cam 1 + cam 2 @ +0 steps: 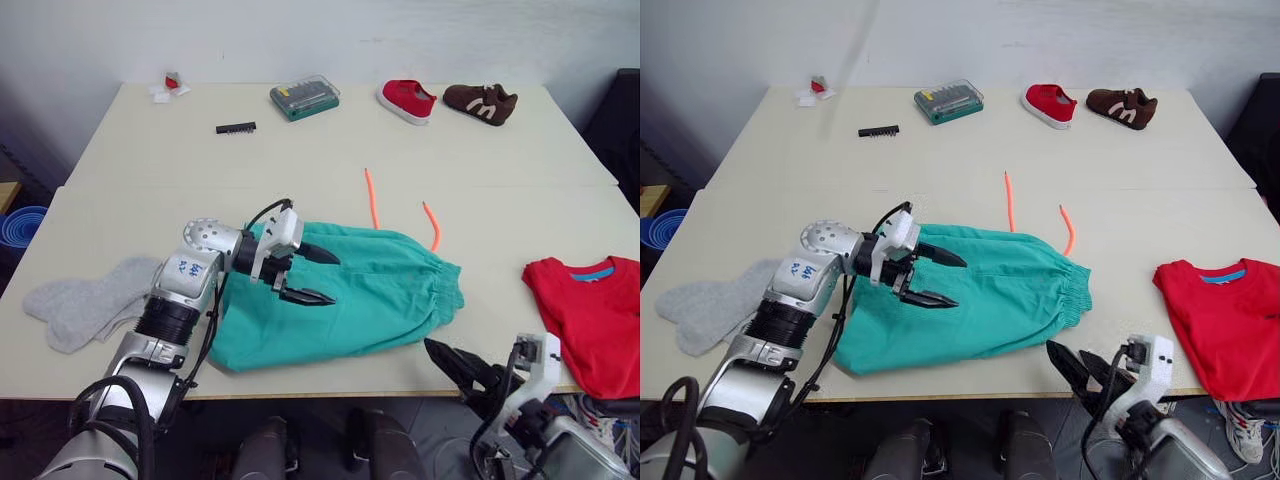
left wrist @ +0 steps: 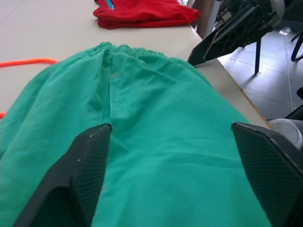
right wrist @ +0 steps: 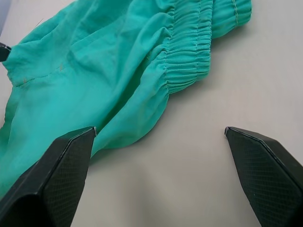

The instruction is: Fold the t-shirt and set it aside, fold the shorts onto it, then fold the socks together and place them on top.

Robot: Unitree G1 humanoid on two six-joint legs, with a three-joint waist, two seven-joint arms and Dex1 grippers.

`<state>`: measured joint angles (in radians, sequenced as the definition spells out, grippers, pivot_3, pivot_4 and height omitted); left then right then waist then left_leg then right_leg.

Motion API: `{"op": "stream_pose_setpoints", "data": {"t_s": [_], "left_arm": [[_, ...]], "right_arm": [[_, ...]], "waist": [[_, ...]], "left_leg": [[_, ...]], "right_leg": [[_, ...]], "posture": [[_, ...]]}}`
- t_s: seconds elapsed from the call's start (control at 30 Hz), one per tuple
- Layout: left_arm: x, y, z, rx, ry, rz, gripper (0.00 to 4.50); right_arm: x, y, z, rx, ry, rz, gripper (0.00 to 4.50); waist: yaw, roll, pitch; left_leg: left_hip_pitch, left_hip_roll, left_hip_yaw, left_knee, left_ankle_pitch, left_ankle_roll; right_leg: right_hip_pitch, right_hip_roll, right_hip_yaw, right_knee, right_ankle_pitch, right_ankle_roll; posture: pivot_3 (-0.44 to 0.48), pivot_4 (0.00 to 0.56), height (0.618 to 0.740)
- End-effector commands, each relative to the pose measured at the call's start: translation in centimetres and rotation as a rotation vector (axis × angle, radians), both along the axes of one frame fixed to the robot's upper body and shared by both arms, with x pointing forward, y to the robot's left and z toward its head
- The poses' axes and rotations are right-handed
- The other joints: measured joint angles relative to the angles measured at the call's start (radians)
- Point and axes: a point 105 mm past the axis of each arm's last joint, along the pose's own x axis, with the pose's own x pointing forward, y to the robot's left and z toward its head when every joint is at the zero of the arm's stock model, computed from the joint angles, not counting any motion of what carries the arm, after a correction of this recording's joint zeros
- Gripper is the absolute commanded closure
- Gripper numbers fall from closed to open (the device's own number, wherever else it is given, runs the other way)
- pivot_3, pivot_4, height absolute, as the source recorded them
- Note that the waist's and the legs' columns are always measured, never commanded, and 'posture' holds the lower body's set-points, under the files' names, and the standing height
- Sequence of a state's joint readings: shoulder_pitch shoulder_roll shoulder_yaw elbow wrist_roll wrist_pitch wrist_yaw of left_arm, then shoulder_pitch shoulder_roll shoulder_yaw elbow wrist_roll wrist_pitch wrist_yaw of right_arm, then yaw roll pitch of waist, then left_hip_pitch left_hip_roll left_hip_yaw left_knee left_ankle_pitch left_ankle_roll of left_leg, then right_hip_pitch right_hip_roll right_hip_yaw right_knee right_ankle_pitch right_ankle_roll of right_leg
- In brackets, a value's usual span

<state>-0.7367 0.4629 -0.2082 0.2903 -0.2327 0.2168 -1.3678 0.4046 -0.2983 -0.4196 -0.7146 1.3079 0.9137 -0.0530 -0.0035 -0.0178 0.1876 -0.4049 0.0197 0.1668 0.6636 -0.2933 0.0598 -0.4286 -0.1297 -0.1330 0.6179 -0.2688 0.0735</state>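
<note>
The teal shorts [image 1: 380, 300] lie flat in the middle of the near table, their gathered waistband [image 3: 189, 52] pointing right. My left gripper [image 1: 336, 279] hovers open over the left half of the shorts, nothing between its fingers. Over the table near its front edge, just off the waistband corner, my right gripper [image 1: 445, 362] is open and empty. The red t-shirt [image 1: 590, 310] lies folded at the table's right end, blue neckband showing. The grey socks [image 1: 85, 300] lie flat at the left end, beside my left arm.
Two orange cords [image 1: 372, 198] lie just behind the shorts. On the far table are a red shoe [image 1: 407, 100], a brown shoe [image 1: 481, 102], a green tool case [image 1: 304, 97] and a black strip [image 1: 236, 128]. A blue bowl [image 1: 20, 225] sits off the left edge.
</note>
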Motion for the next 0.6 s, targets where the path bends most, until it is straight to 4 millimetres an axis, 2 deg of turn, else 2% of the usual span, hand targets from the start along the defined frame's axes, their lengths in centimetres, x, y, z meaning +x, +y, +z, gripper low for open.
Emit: {"op": "stream_pose_setpoints", "data": {"t_s": [0.03, 0.17, 0.43, 0.53, 0.6], "left_arm": [[0.4, 0.6, 0.5, 0.016, -0.063, 0.024, 0.03], [0.7, 1.1, 0.5, 0.022, -0.084, 0.063, 0.03], [1.0, 2.4, 0.0, 0.046, -0.114, 0.126, 0.03], [1.5, 3.3, -0.3, 0.063, -0.121, 0.17, 0.0], [1.9, 4.2, -0.5, 0.077, -0.115, 0.207, 0.0]], "right_arm": [[1.5, 0.0, -0.7, 0.067, 0.024, -0.023, 0.0], [3.7, -0.2, -1.2, 0.111, 0.045, -0.046, 0.0], [7.1, 1.5, -0.7, 0.146, 0.02, 0.012, 0.0], [7.7, 1.6, 0.1, 0.149, -0.012, 0.025, 0.61], [7.8, 1.4, 0.4, 0.109, -0.028, 0.028, 1.29]], "waist": [[-0.002, -0.001, 0.0], [0.0, -0.001, -0.001], [-0.01, -0.001, -0.001], [-0.01, -0.001, -0.001], [-0.011, -0.001, -0.001]], "left_leg": [[0.0, 0.0, 0.0, 0.0, 0.0, 0.0], [0.001, 0.0, 0.0, 0.001, -0.002, 0.003], [0.001, 0.0, 0.0, 0.001, 0.001, -0.002], [0.001, 0.0, 0.0, 0.001, 0.001, -0.002], [0.0, 0.0, 0.0, 0.0, 0.001, -0.002]], "right_leg": [[0.0, 0.0, 0.0, 0.0, 0.0, 0.001], [0.002, -0.001, 0.001, -0.001, 0.003, 0.001], [0.001, -0.001, 0.001, 0.0, 0.003, 0.001], [0.001, -0.001, 0.0, 0.0, 0.003, 0.001], [0.001, -0.001, 0.0, 0.0, 0.003, 0.0]], "posture": [[0.0, 0.15, 0.74], [0.0, 0.15, 0.74], [0.0, 0.15, 0.74], [0.0, 0.15, 0.74], [0.0, 0.15, 0.74]]}}
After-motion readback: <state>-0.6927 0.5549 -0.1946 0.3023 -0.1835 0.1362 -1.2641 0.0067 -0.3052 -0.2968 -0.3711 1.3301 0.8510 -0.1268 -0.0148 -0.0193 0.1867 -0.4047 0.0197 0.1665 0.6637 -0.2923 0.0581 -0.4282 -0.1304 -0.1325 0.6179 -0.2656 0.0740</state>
